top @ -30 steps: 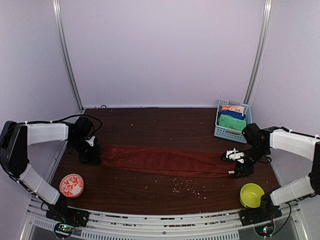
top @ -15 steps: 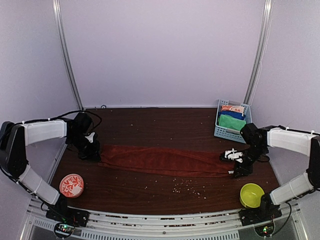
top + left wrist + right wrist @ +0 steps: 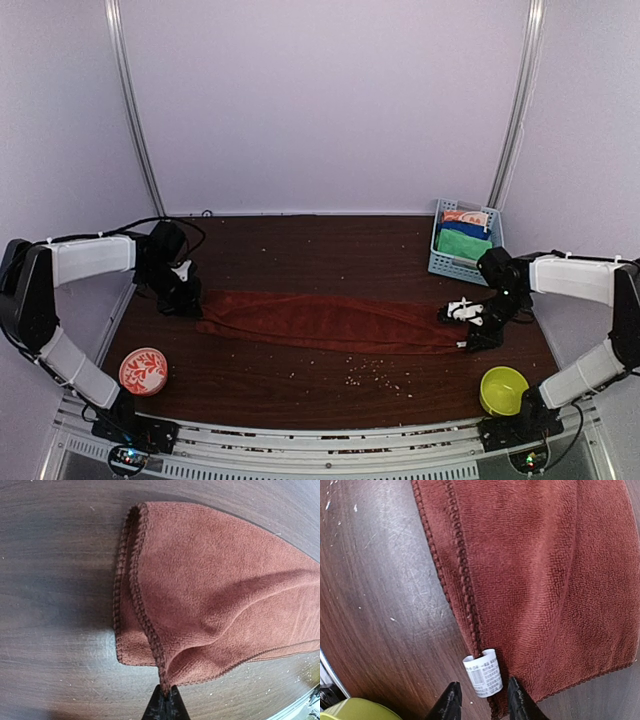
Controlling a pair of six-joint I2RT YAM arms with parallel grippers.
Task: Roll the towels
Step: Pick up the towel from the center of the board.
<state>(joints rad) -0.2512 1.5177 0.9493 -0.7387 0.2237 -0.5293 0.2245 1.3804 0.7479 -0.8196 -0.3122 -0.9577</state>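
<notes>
Left hand (image 3: 162, 703) shifted slightly, pinching stitched corner, fuzzy terry rust-red towel (image 3: 330, 322).

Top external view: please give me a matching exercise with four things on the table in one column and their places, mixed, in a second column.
Things:
1. rust-red towel
2. yellow-green bowl
3. red patterned dish
4. blue basket

Places:
A. far right side
B. near left corner
C. spread flat across the middle
D. near right corner

Pairs: 1-C, 2-D, 3-B, 4-A
</notes>
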